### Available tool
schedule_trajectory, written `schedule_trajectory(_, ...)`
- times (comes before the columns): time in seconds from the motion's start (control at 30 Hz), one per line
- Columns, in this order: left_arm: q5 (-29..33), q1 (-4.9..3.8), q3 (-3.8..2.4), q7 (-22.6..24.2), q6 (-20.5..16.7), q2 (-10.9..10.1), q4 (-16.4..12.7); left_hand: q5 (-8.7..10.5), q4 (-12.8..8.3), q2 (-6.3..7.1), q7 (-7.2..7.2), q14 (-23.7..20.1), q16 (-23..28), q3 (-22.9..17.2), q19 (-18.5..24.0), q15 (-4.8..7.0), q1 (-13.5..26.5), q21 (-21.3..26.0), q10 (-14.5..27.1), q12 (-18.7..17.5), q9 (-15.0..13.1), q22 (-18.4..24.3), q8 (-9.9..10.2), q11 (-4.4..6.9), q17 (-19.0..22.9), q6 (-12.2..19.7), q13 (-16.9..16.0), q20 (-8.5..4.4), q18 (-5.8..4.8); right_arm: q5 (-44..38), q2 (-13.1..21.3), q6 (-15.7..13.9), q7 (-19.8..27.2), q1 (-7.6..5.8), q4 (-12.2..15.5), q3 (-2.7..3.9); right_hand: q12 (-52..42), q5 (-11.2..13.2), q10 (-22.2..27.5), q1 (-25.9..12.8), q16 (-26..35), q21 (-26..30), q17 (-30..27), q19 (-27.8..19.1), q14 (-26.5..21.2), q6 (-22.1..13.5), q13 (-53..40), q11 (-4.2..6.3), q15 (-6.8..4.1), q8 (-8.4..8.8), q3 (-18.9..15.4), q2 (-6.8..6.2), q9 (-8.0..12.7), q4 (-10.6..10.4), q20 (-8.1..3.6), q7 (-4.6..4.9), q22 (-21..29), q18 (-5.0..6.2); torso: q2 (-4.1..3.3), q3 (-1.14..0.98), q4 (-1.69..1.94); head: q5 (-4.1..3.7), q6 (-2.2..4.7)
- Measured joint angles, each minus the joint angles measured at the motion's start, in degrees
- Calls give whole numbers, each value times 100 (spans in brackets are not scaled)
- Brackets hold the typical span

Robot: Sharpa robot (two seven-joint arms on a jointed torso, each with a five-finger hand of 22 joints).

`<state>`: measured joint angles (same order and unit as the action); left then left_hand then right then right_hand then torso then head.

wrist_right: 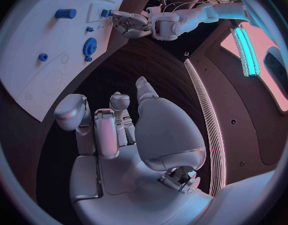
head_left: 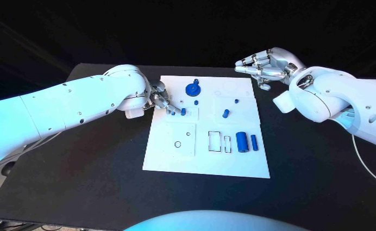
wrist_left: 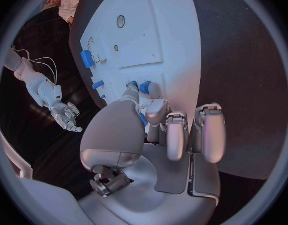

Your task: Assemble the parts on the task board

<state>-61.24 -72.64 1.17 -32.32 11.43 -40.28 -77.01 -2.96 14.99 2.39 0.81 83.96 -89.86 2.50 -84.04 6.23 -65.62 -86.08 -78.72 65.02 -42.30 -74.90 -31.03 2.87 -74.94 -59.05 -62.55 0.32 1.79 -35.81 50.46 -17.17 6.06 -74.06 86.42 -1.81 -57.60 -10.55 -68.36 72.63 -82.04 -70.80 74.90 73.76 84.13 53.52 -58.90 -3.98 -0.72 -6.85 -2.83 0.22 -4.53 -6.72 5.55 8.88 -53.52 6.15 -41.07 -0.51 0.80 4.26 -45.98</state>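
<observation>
1. Centrally, the flat white rectangular task board (head_left: 205, 155) lies on the matte black table (head_left: 94, 171), with small blue plastic parts scattered over it.
2. At its far edge stands a blue gear-shaped part (head_left: 193, 87); a small blue peg (head_left: 225, 113) lies mid-board, and a large blue cylinder (head_left: 241, 141) with a thinner blue rod (head_left: 254, 142) lies near the right side.
3. At the board's left edge, the silver left hand (head_left: 161, 102) pinches a short blue pin (head_left: 182, 111) at its fingertips; in the left wrist view the fingers hide most of this pin (wrist_left: 144, 87).
4. Off the board's far right corner, the silver right hand (head_left: 264, 67) hovers, fingers curled inward and holding nothing.
</observation>
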Motion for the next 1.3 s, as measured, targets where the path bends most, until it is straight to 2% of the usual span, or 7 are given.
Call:
schedule_trajectory(0.2, -2, 0, 0, 0, -9, 19, 25, 0, -59, -107, 2, 0, 0, -60, 0, 0, -163, 43, 43, -46, 7, 0, 0, -1, 0, 2, 30, 0, 1, 0, 0, 1, -1, 0, 2, 0, 0, 0, 0, 0, 0, 0, 5, 0, 0, 0, 0, 0, 0, 0, 0, 0, 0, 0, 0, 0, 0, 0, 2, -1, 1, 4, 4)
schedule_trajectory(0.43, -3, 1, 0, 1, -42, 56, 34, 0, -183, -200, 71, 0, 0, -136, 0, 0, -390, 72, 115, -158, 99, 0, 157, -32, 1, 115, 133, 0, 0, 0, 3, 3, -1, 0, 4, 0, 0, 0, 0, 0, 0, 0, 4, 0, 0, 0, 0, 0, 0, 0, -16, 0, 0, 16, 0, 0, 0, 0, 1, -1, -4, -2, -12)
schedule_trajectory(0.87, -4, 3, -2, -4, -36, 94, 72, 0, -253, -223, 132, 1, 0, -174, 0, -41, -509, 166, 218, -295, 345, 0, 416, -94, 1, 216, 282, 0, 0, 0, 8, 9, -2, 1, 12, -1, 0, 0, 0, 0, 0, 0, 3, 0, 0, 0, 0, 0, 0, 0, -16, 0, 0, 16, 0, 0, 0, 0, 1, -2, 1, -14, -26)
schedule_trajectory(0.9, -3, 2, -2, -5, -35, 95, 74, 0, -253, -223, 133, 9, 0, -173, 21, -74, -509, 168, 227, -295, 382, 0, 456, -102, 1, 216, 290, 21, 1, 0, 8, 9, -2, 1, 13, -1, 0, 0, 0, 0, 0, 0, 3, 0, 0, 0, 0, 0, 0, 0, -16, 0, 0, 16, 0, 0, 0, 0, 1, -2, 0, -14, -25)
schedule_trajectory(1.03, 0, 1, -4, -11, -32, 97, 78, 0, -259, -247, 133, 2, 0, -179, 1, -82, -533, 176, 227, -321, 444, 0, 498, -102, 2, 215, 306, 42, 0, 0, 9, 11, -2, 1, 16, -1, 0, 0, 0, 0, 0, 0, 3, 0, 0, 0, 0, 0, 0, 0, -16, 0, 0, 16, 0, 0, 0, 0, 2, -2, -1, -14, -25)
schedule_trajectory(1.17, 6, -2, -6, -12, -32, 99, 78, 5, -347, -340, 134, 2, 0, -328, 1, -82, -706, 176, 247, -322, 505, 0, 566, -122, 2, 215, 316, 42, 0, 0, 10, 14, -2, 1, 17, -1, 0, 0, 0, 0, 0, 0, 3, 0, 0, 0, 0, 0, 0, 0, -16, 0, 0, 16, 0, 0, 0, 0, 3, -2, -3, -14, -29)
schedule_trajectory(1.3, 42, -16, -19, -2, -32, 101, 67, 39, -623, -419, 161, 1, 0, -786, 1, -82, -1174, 176, 308, -385, 624, 0, 689, -84, 2, 243, 345, 42, 0, 0, 10, 17, -3, 1, 19, -1, 0, 0, 0, 0, 0, 0, 3, 0, 0, 0, 0, 0, 0, 0, -16, 0, 0, 16, 0, 0, 0, 0, 3, -2, -3, -15, -34)
